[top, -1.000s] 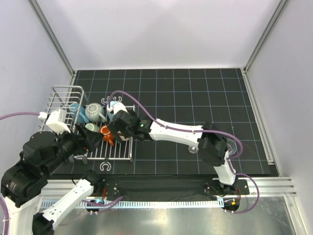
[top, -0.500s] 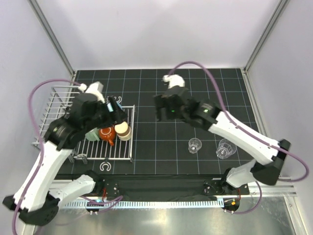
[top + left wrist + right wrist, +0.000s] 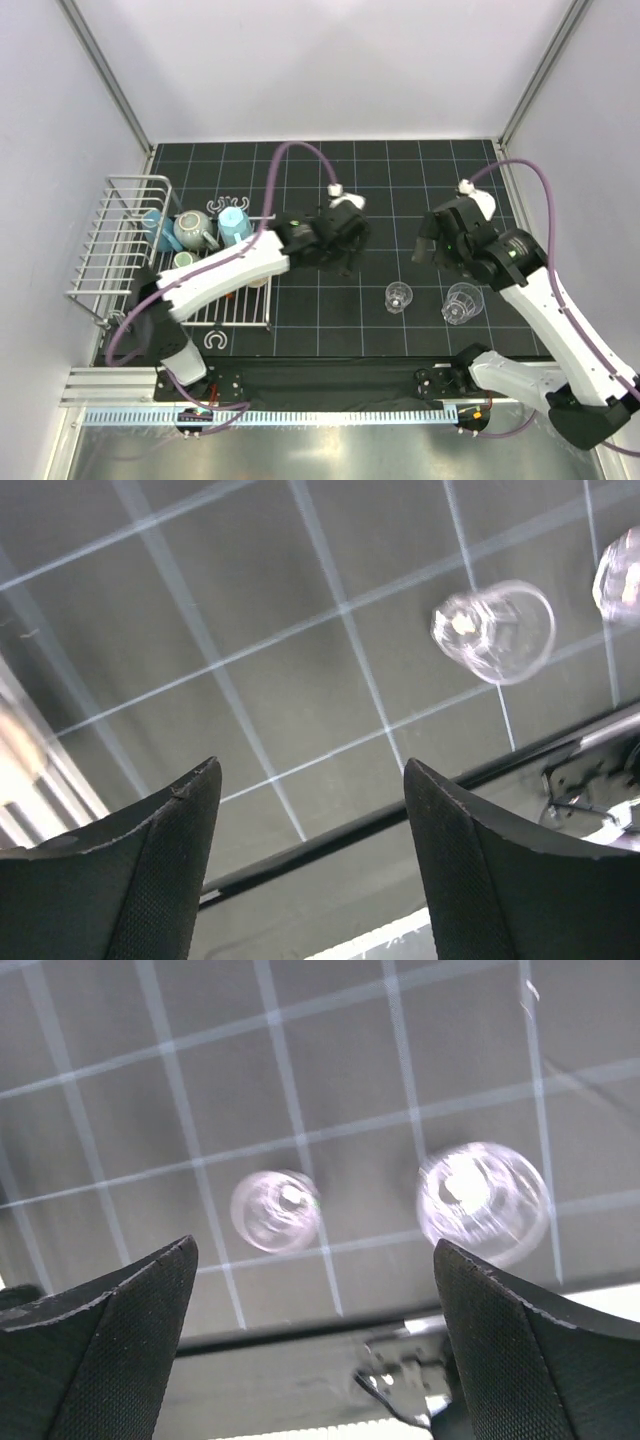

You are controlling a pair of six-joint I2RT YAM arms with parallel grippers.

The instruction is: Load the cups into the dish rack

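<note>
Your white wire dish rack is sitting at the left of the dark gridded tabletop, with its raised basket outermost and its flat slats toward the middle. Your left claw is hanging over bare grid, fingers apart and gripping nothing. Your right claw is gaping wide and empty above the larger clear cup and the smaller clear cup, which are standing apart outside the rack. The rack is carrying a rounded grey-green mug, a pale blue cup and a blue cup.
</note>
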